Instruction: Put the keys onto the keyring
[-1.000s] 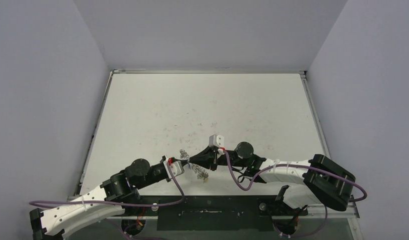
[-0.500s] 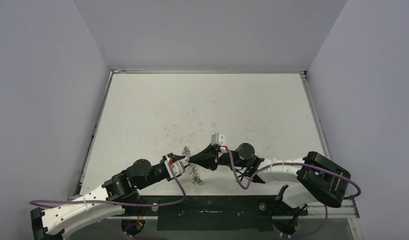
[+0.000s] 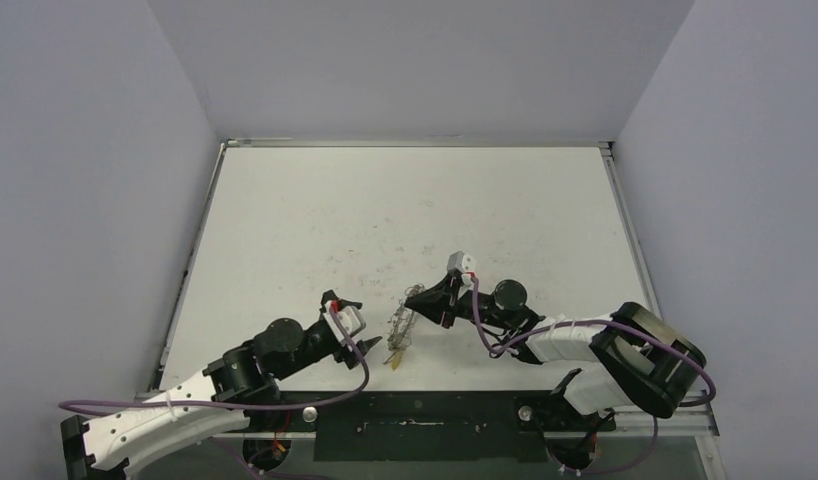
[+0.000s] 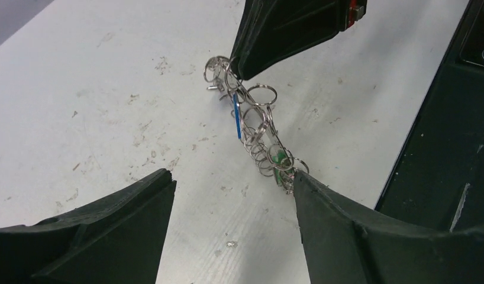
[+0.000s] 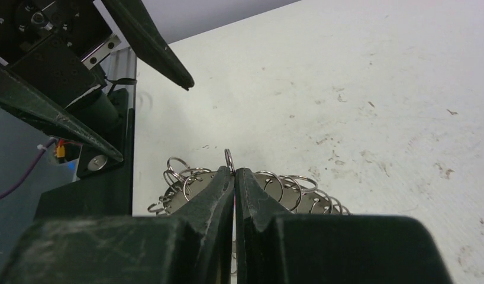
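Since half a second ago the left claw (image 3: 363,335) has let go. The right claw (image 3: 422,300) has carried its end of the keyring (image 3: 402,325) farther and to the right.

Overhead view: the keyring lies stretched as a narrow band between the two claws, at the near middle of the desk (image 3: 405,200). Its far end is at the right claw's tip. A yellowish tag (image 3: 396,357) shows at its near end. Judgement: the right arm pins the ring so that it cannot slide while the left arm repositions.

Left wrist view: the left claw is spread wide and holds nothing; its right finger lies just beside the ring's near end. The right claw's pinched tip sits on the far loops. A blue tag (image 4: 236,115) and a green tag (image 4: 279,160) sit among the small wire loops, so at least some of the keys appear to be on the ring. I cannot tell whether each one is properly threaded. The black edge rail (image 4: 441,118) runs close on the right and limits approach from that side.

Right wrist view: the right claw's fingers are closed together on a single upright loop, with the remaining loops fanned out behind. The opened left claw stands apart at upper left. No loose key is visible on the desk in any view.
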Controlling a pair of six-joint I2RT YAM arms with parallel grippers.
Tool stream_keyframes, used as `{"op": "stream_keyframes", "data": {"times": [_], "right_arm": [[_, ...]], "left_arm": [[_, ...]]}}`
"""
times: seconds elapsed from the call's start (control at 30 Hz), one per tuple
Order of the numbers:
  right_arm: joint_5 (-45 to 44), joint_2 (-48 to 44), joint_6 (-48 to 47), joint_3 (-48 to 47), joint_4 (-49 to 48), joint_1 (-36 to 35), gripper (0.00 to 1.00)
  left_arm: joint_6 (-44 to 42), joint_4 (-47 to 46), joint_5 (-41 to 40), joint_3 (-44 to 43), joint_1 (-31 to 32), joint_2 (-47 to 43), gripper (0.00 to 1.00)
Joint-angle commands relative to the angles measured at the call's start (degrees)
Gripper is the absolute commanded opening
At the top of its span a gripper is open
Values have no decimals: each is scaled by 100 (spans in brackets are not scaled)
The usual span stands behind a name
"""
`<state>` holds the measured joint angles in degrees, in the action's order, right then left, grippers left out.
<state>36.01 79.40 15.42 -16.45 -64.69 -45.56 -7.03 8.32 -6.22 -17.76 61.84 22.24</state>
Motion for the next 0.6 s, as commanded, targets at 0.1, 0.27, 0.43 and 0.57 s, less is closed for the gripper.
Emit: {"op": "stream_keyframes", "data": {"times": [0.1,0.27,0.43,0.57], "right_arm": [[46,-310,109,509,-473,439,0],[-257,-990,75,867,181,765,3],[-903,-1952,-283,963,1577,828,16],[-1390,-2636,-279,1179,2217,888,31]], "left_arm": [[673,-415,-291,-460,14,776,76],[1036,-732,-360,-602,4,1590,81],[1291,-965,-510,-891,-121,2416,86],[1514,-984,-434,-1105,-363,2964,88]]}}
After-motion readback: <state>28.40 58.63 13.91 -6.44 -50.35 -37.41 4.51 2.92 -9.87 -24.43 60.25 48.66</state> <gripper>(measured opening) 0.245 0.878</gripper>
